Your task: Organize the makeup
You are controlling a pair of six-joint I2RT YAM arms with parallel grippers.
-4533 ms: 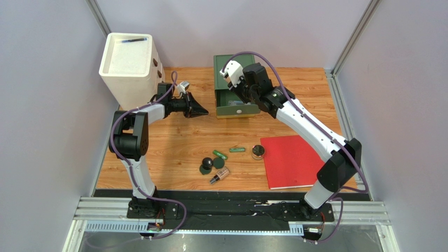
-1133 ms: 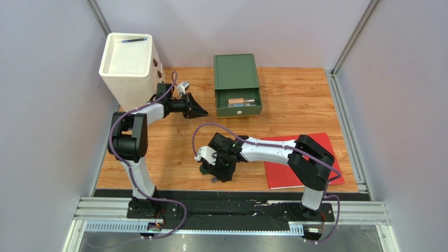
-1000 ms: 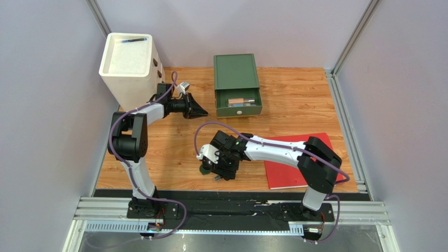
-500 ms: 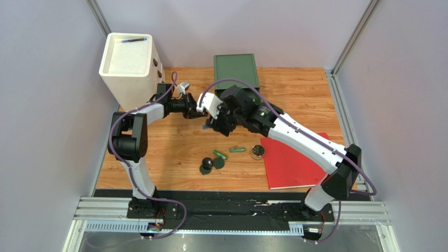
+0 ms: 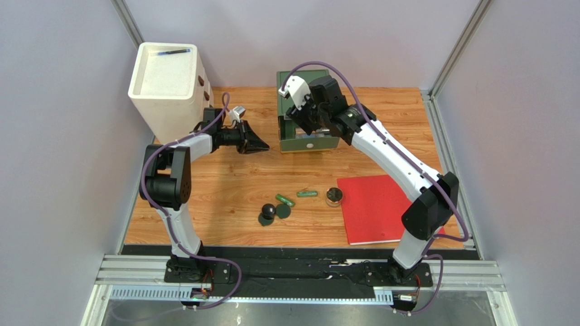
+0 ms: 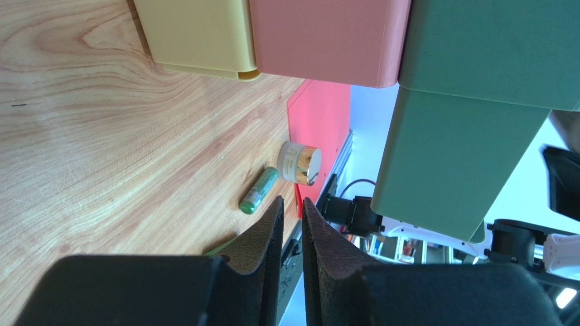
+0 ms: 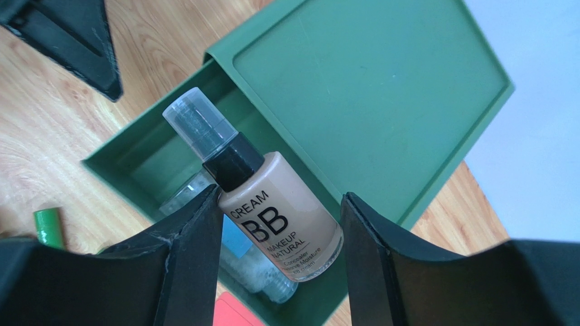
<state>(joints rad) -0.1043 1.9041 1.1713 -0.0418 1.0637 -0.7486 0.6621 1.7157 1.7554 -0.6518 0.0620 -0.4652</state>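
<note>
My right gripper (image 5: pixel 304 117) (image 7: pixel 282 198) hovers over the open drawer (image 7: pixel 136 163) of the green box (image 5: pixel 305 92). A tan "BB cream" bottle (image 7: pixel 282 221) is gripped between its fingers. It is held above a clear bottle (image 7: pixel 252 265) in the drawer. On the table lie two green tubes (image 5: pixel 285 201) (image 5: pixel 307 194), a black ball (image 5: pixel 269 212), dark green compacts (image 5: pixel 283 211) and a round jar (image 5: pixel 333 197). My left gripper (image 5: pixel 262 145) (image 6: pixel 291 201) is shut and empty, left of the box.
A flat red book (image 5: pixel 378 207) lies at the front right. A tall white box (image 5: pixel 167 88) stands at the back left. In the left wrist view a green tube (image 6: pixel 259 191) and the jar (image 6: pixel 298 164) lie ahead, with yellow (image 6: pixel 197 34) and pink (image 6: pixel 327 41) blocks above.
My right gripper took the tan bottle from the front of the table and carried it back over the green drawer. Its jaws still hold the bottle. The left arm has not moved.
</note>
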